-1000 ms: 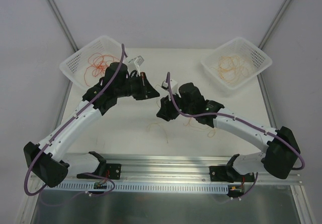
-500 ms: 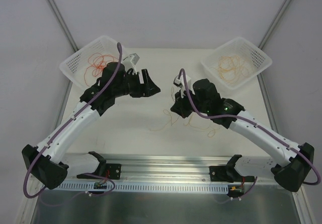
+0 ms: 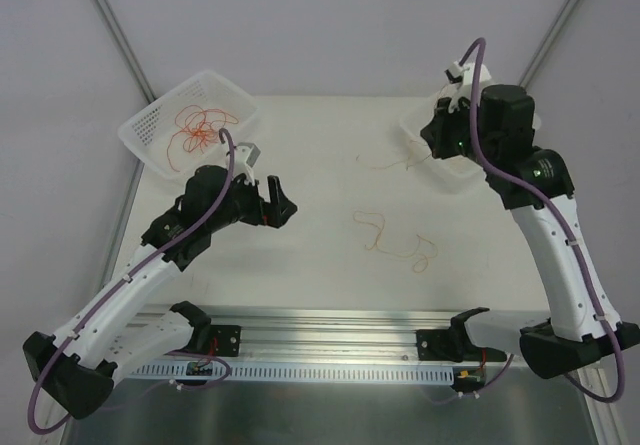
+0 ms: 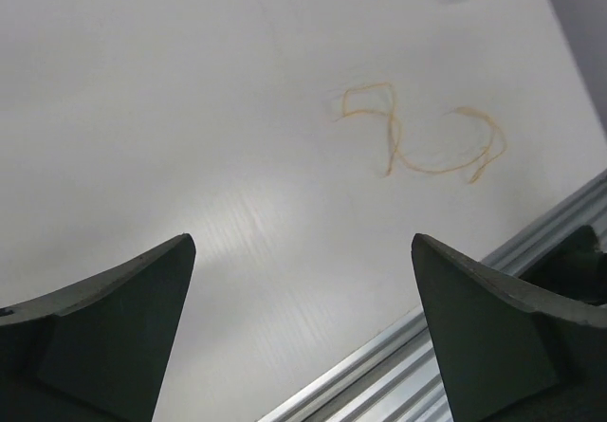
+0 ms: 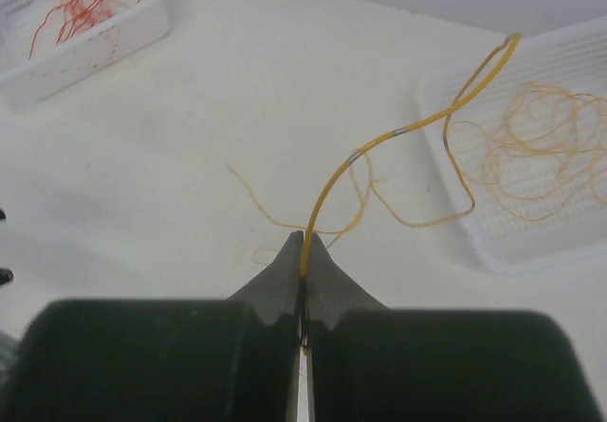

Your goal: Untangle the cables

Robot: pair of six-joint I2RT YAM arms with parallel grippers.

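Observation:
One orange-yellow cable [image 3: 395,242] lies in loose loops on the white table, right of centre; the left wrist view has this cable [image 4: 417,147] ahead of my left gripper [image 4: 302,247]. My left gripper [image 3: 276,203] hangs open over bare table, holding nothing. My right gripper [image 3: 428,137] is raised at the near-left corner of the right basket [image 3: 412,133]. It is shut on a second orange-yellow cable [image 5: 398,137], pinched at the tips of my right gripper [image 5: 305,242]. That cable arcs up and trails back to the table [image 3: 398,163].
The left basket [image 3: 150,125] at the back left holds red cables [image 3: 198,128]. In the right wrist view the right basket [image 5: 531,247] holds several orange cables [image 5: 555,147]. An aluminium rail [image 3: 330,325] runs along the near table edge.
My right arm has swung up and right to the right basket, carrying its orange cable. The left gripper has opened and drawn back to the near left. One orange cable now lies apart on the table.

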